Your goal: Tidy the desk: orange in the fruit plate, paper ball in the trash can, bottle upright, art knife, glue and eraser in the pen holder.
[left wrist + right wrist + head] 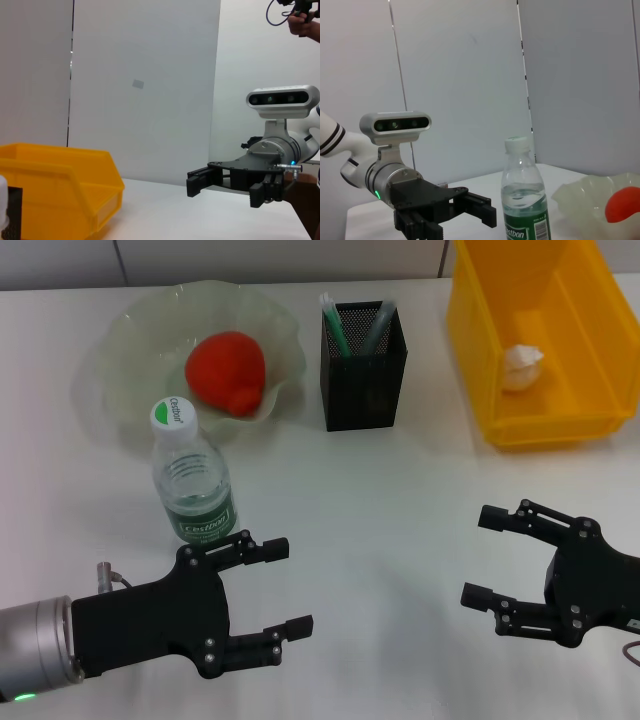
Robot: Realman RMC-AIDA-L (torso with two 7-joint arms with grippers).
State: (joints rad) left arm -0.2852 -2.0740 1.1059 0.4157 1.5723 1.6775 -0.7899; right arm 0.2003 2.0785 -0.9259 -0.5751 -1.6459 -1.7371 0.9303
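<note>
The orange [227, 371] lies in the translucent fruit plate [120, 350] at the back left. A clear bottle [193, 480] with a green label and white cap stands upright in front of the plate. The black mesh pen holder [363, 366] at the back centre holds several items. A white paper ball [521, 367] rests inside the yellow bin [590, 350] at the back right. My left gripper [280, 587] is open near the front left, just in front of the bottle. My right gripper [478, 554] is open at the front right, holding nothing.
In the right wrist view the bottle [523, 197], the plate [590, 200] and the orange [623, 205] appear, with the left gripper [470, 212] beside them. The left wrist view shows the yellow bin [55, 190] and the right gripper [225, 187].
</note>
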